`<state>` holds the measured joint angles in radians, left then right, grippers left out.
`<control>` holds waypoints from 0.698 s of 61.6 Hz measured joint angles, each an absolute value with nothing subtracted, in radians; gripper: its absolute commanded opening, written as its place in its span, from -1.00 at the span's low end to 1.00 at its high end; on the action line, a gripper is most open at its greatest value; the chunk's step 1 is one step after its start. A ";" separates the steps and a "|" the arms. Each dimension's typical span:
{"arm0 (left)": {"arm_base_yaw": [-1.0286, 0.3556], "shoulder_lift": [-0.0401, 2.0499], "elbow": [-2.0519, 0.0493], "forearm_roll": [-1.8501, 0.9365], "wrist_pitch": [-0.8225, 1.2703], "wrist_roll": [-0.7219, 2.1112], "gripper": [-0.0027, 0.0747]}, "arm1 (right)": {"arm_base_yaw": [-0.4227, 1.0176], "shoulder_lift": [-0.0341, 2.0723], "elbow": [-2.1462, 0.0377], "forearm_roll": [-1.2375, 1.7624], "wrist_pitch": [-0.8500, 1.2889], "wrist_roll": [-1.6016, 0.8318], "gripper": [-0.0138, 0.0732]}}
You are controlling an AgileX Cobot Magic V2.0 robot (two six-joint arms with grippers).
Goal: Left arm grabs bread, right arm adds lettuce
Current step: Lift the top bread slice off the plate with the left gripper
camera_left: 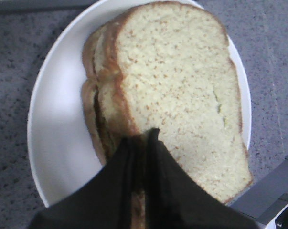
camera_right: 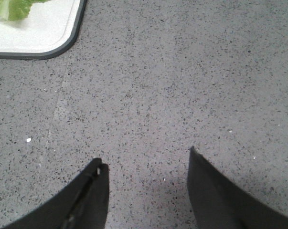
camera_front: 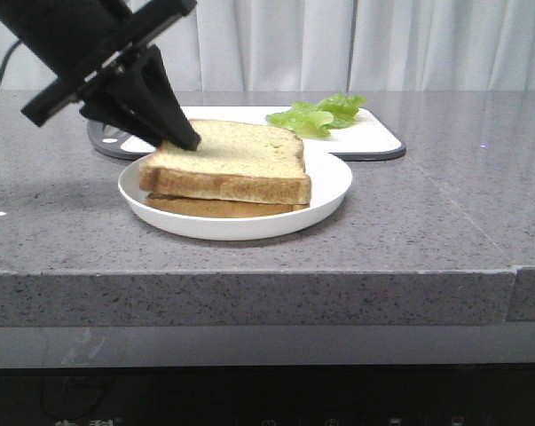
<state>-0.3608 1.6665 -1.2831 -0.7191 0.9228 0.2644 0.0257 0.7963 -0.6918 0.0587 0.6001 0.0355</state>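
I am in a kitchen. My arms work over a gray speckled stone counter (camera_front: 427,222). On it sits a round white plate (camera_front: 329,182) with 2 slices of bread (camera_front: 232,160). A white cutting board (camera_front: 373,138) holds green lettuce (camera_front: 316,114). White curtains (camera_front: 382,44) hang behind.

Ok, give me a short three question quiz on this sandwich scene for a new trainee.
1. True or false: the lettuce lies on the bread.
2. What holds the two slices: A tray, B plate, C bare counter?
3. Which gripper is open?

Key:
1. False; it lies on the cutting board.
2. B, the white plate.
3. The right gripper, over bare counter; the left gripper is shut at the bread's edge.
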 measured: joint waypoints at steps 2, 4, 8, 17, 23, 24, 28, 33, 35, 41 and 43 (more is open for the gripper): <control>-0.361 1.650 -1.283 -0.711 0.927 0.264 -0.98 | 0.026 0.796 -0.692 0.059 0.600 0.035 0.25; -0.361 1.626 -1.283 -0.705 0.929 0.264 -0.98 | 0.026 0.796 -0.692 0.058 0.600 0.035 0.25; -0.361 1.575 -1.283 -0.682 0.939 0.264 -0.98 | 0.026 0.796 -0.692 0.058 0.600 0.035 0.25; -0.346 1.433 -1.279 -0.631 0.950 0.265 -0.98 | 0.026 0.796 -0.692 0.058 0.600 0.035 0.25; -0.324 1.311 -1.252 -0.614 0.941 0.265 -0.98 | 0.026 0.796 -0.692 0.070 0.600 0.035 0.25; -0.320 1.283 -1.241 -0.610 0.936 0.265 -0.98 | 0.026 0.796 -0.692 0.075 0.600 0.035 0.25; -0.308 1.197 -1.204 -0.587 0.917 0.265 -0.98 | 0.026 0.796 -0.692 0.101 0.604 0.035 0.25; -0.283 1.093 -1.132 -0.561 0.902 0.265 -0.98 | 0.026 0.799 -0.692 0.134 0.610 0.032 0.25; -0.271 1.048 -1.100 -0.552 0.901 0.265 -0.98 | 0.026 0.802 -0.692 0.147 0.613 0.026 0.25; -0.232 0.926 -1.010 -0.536 0.901 0.265 -0.98 | 0.026 0.836 -0.706 0.200 0.617 -0.016 0.25; -0.220 0.890 -0.985 -0.531 0.899 0.265 -0.98 | 0.026 0.855 -0.716 0.226 0.620 -0.037 0.25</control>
<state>-0.2198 0.8904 -0.9852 -0.5309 0.8986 0.2651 0.0257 0.8549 -0.7156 0.2260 0.6195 -0.0368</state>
